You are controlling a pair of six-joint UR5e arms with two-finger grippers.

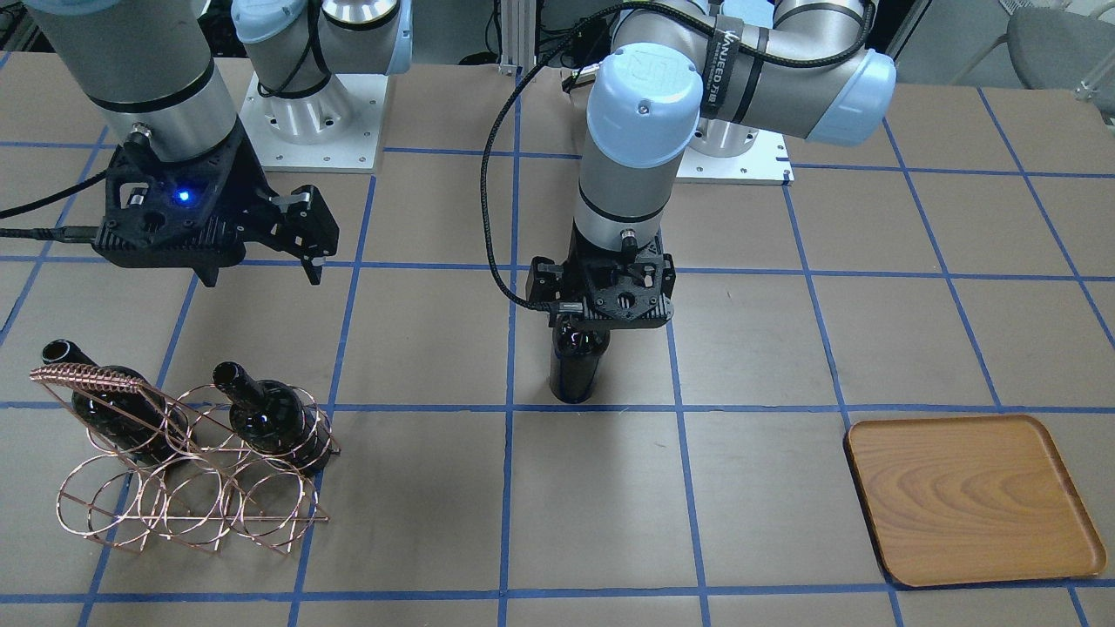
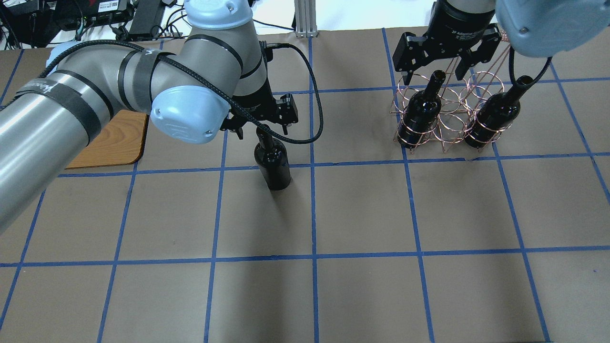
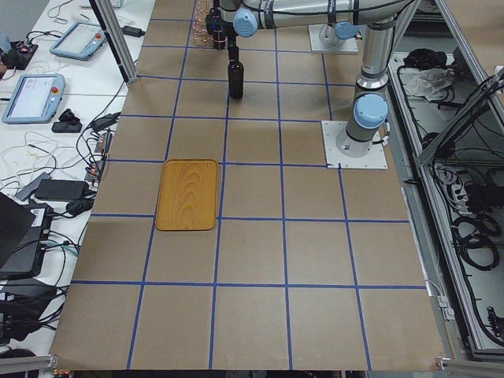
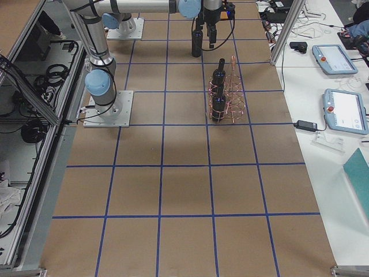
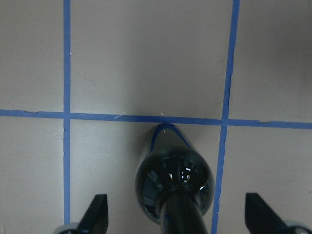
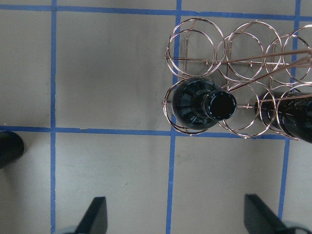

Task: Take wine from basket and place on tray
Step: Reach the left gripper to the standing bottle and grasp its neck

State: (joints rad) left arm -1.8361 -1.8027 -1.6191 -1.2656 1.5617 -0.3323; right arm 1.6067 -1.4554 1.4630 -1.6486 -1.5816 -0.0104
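Observation:
One wine bottle (image 1: 575,366) stands upright on the table near the middle, also seen in the overhead view (image 2: 272,164). My left gripper (image 2: 262,131) is straight above it. In the left wrist view its fingers (image 5: 97,212) stand wide apart on either side of the neck (image 5: 183,214), open and not touching it. Two more bottles (image 2: 419,114) (image 2: 493,119) sit in the copper wire basket (image 1: 192,488). My right gripper (image 2: 436,64) is open and empty above the basket. The wooden tray (image 1: 971,496) lies bare on my left side.
Blue tape lines grid the brown table top. The arm bases stand on white plates (image 1: 314,131) at the table's back edge. The standing bottle is about two grid squares from the tray (image 2: 114,143) and from the basket (image 2: 448,109).

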